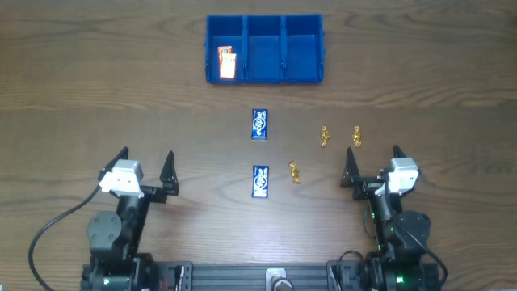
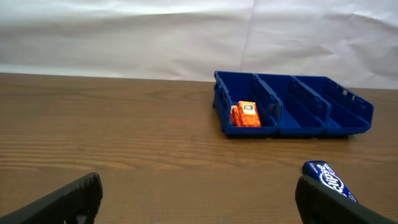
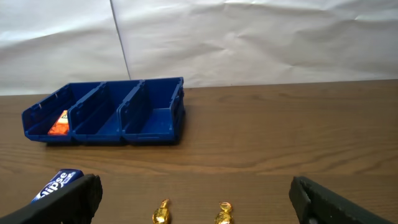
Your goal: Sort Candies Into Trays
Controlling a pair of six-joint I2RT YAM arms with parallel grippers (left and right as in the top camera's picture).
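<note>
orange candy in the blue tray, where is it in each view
Top view: the orange candy is up the picture, left of middle, in the blue tray's left end compartment.
Left wrist view: candy right of the picture's middle, tray stretching off beside it.
Right wrist view: candy near the picture's left edge.
Shared landmark: the three-compartment tray.

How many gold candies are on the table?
3. Two gold candies lie side by side ahead of the right tool; the third gold candy lies right of the nearer blue bar. None looks hidden.
</note>
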